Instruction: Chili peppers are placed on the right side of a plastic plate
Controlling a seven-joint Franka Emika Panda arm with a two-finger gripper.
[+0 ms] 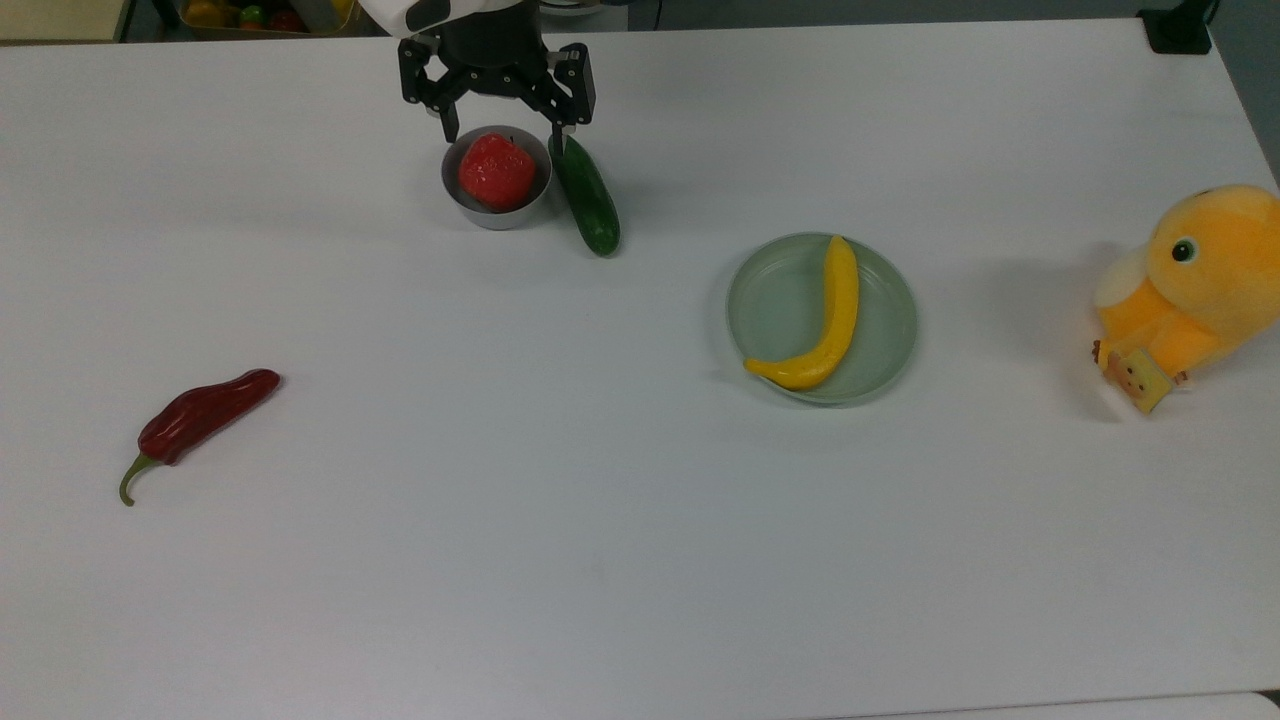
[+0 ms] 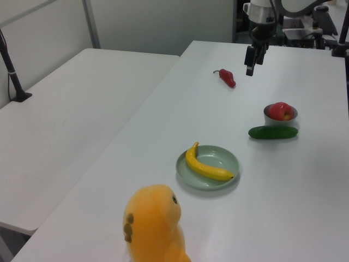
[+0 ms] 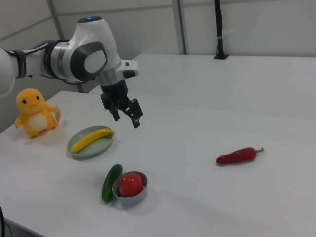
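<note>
The dark-red wrinkled chili pepper (image 1: 205,412) (image 2: 228,78) (image 3: 237,156) lies alone on the white table, near the top view's left, its green stem pointing to the lower left. The pale-green plastic plate (image 1: 780,300) (image 2: 218,159) (image 3: 98,148) sits right of centre in the top view and carries a yellow banana (image 1: 838,315). My gripper (image 1: 505,130) (image 2: 249,70) (image 3: 127,120) hangs open and empty in the air, over the far edge of the gray bowl in the top view, well away from both chili and plate.
A gray metal bowl (image 1: 497,218) with a round red fruit (image 1: 497,170) stands at the back, and a dark green cucumber (image 1: 588,195) lies against its right side. An orange plush toy (image 1: 1190,280) sits at the top view's far right.
</note>
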